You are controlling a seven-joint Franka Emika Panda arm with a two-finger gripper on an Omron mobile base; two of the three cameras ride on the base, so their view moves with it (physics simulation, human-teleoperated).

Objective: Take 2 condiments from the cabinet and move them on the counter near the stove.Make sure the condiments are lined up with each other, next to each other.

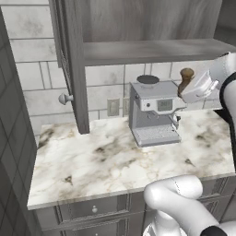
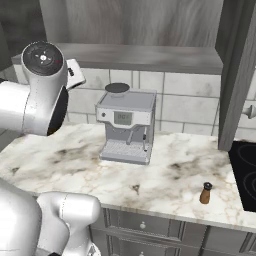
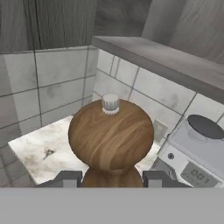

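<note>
The hand (image 3: 112,178) is clenched on a dark brown shaker (image 3: 111,140), held in the air above the marble worktop (image 1: 110,161) — at about two o'clock from the coffee machine (image 1: 154,113). A lighter shaker (image 2: 205,193) stands on the worktop near its front edge — just beside the black stove (image 2: 245,172), below the cabinet (image 2: 235,65).

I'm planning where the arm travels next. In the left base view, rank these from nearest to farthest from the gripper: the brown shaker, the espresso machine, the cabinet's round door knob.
1. Brown shaker: between the fingers of the gripper, up at the right.
2. Espresso machine: just below and left, on the counter.
3. Cabinet door knob: far left.
</note>
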